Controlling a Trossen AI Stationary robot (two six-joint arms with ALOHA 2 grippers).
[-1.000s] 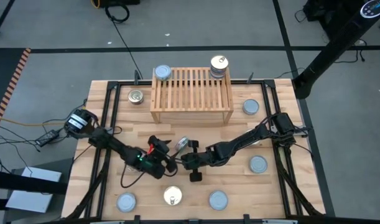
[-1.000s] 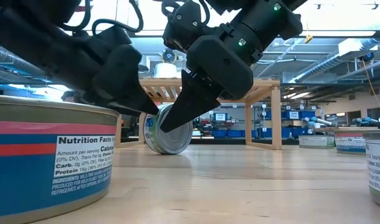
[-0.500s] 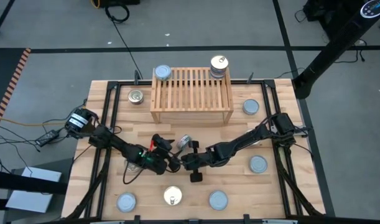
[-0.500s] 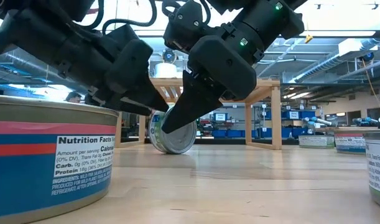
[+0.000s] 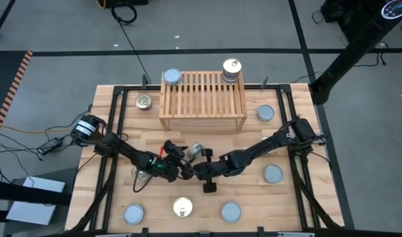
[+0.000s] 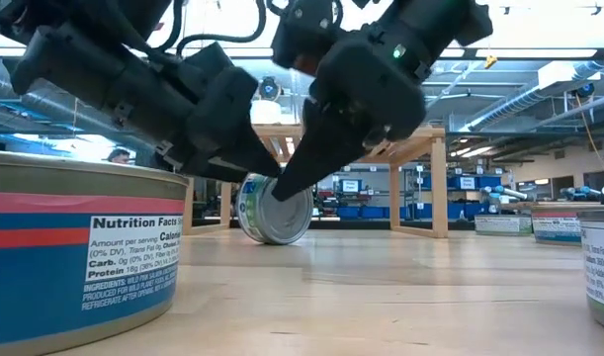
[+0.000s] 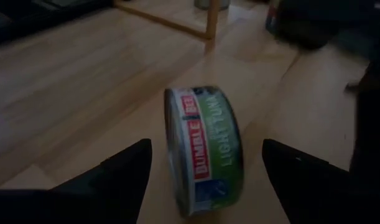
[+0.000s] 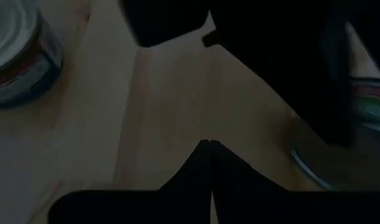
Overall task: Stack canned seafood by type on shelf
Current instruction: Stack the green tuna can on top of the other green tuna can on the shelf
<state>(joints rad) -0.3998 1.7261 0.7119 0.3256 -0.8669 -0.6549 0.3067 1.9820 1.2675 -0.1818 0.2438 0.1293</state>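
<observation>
1. One tuna tin point(image 7: 205, 149) stands on its edge near the middle of the surface point(image 5: 253, 197), just at 6 o'clock of the shelf point(image 5: 202, 100); its green-and-red label reads "Bumble Bee Light Tuna" in the left wrist view.
2. The left tool point(image 5: 185, 168) sits at 8 o'clock of that tin, fingers point(image 7: 115, 171) spread wide apart on either side of it, not touching it.
3. The right tool point(image 5: 199, 170) is just at 5 o'clock of the tin, fingers pressed together with nothing between them, its tip at the tin's rim in the low view.
4. On the shelf, a silver-lidded tin point(image 5: 172, 77) lies at the 10 o'clock corner and a stack of tins topped by a golden lid point(image 5: 231, 70) at the 1 o'clock corner.
5. Loose tins ring the surface: a golden one point(image 5: 143, 102) at 10 o'clock, silver ones at 2 o'clock point(image 5: 266, 113) and 4 o'clock point(image 5: 273, 174), and along 6 o'clock a silver point(image 5: 133, 213), a golden point(image 5: 182, 208) and a silver tin point(image 5: 231, 212).
</observation>
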